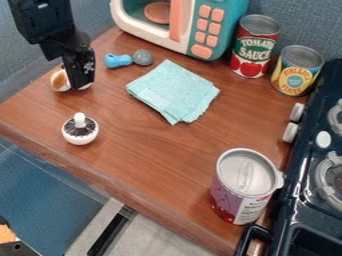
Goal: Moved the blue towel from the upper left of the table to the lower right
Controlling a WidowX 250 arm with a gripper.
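The towel [175,92] was laid folded near the microwave [189,25], its move yet to be made. The gripper [81,84] was held apart from it (perhaps for an unhindered approach); its opening and any grip could not be told. At lower right, 1 can [242,192] was placed.

Black WidowX 250 arm [43,20] enters at upper left, angled down-right; black gripper [81,84] hangs low, pointing down.

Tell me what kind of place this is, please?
It looks like a pretend kitchen: there's a toy microwave, a little stove with knobs, and food cans, like the tomato sauce.
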